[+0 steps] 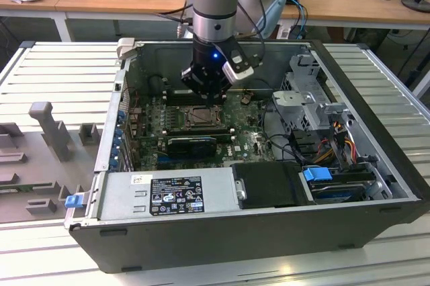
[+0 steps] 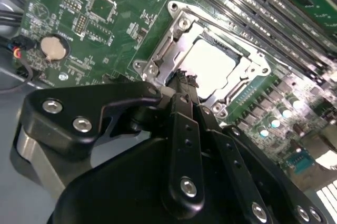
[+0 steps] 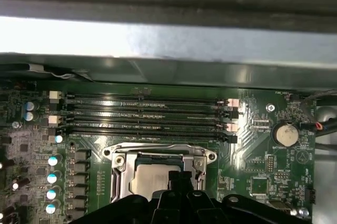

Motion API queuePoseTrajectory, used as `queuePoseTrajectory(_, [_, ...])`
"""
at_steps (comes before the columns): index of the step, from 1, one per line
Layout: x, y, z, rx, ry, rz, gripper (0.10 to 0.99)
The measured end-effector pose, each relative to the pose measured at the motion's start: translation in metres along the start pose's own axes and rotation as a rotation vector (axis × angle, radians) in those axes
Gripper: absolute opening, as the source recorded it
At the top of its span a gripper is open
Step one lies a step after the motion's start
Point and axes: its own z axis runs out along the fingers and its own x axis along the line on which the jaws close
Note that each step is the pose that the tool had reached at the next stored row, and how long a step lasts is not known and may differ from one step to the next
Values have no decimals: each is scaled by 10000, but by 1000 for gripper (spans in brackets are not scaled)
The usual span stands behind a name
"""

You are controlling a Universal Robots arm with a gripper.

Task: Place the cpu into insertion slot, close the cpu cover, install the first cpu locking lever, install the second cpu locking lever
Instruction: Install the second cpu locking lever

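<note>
— One arm hung over the open computer case point(image 1: 376, 165) on the slatted tabletop point(image 1: 54, 71), with its pincer point(image 1: 207, 92) just above the socket on the motherboard point(image 1: 248, 139). Where was the cpu?

— Already seated. In both wrist views the cpu point(image 2: 210, 66) lay flat in the socket, its pale metal top showing through the window of the cpu cover point(image 2: 174, 37), which looked lowered around it. The chip was not in the pincer.

— And the pincer itself?

— In the second wrist view the pincer point(image 2: 185, 81) had its fingertips drawn together, clenched on nothing that could be seen, the tips right at the socket's edge beside the cover frame.

— Could you tell whether the levers were latched?

— No. Their thin wire was too hard to make out.

— How would you judge the parts for handling?

— The chip looked light, stiff and thin, and I judged it fragile underneath, best taken by its edges only. The cover seemed springy sheet metal, fit to be pressed on its frame, never on the chip's top.

— Anything else nearby?

— The memory slots point(image 3: 145, 113) ran alongside the socket, and a coin battery point(image 3: 285, 134) sat well apart.
</note>
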Motion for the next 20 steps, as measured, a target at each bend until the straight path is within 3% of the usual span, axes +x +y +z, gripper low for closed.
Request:
queuePoseTrajectory(2, [-1, -2, -52, 7, 0, 0, 106])
queuePoseTrajectory(5, [0, -39, -53, 9, 0, 0, 106])
queuePoseTrajectory(8, [6, -170, -53, 9, 0, -1, 106])
queuePoseTrajectory(10, [10, -300, -51, 8, 12, 1, 106])
queuePoseTrajectory(12, [16, -459, -43, -5, 147, 3, 106])
queuePoseTrajectory(13, [18, -499, -41, -32, 151, 4, 106])
queuePoseTrajectory(14, [18, -518, -39, -68, 151, 4, 106])
queuePoseTrajectory(15, [22, -543, -35, -195, 146, -6, 106])
queuePoseTrajectory(16, [32, -558, -29, -407, 140, -37, 106])
queuePoseTrajectory(17, [57, -579, -16, -542, 140, -129, 106])
queuePoseTrajectory(20, [112, -615, 10, -576, 148, -315, 106])
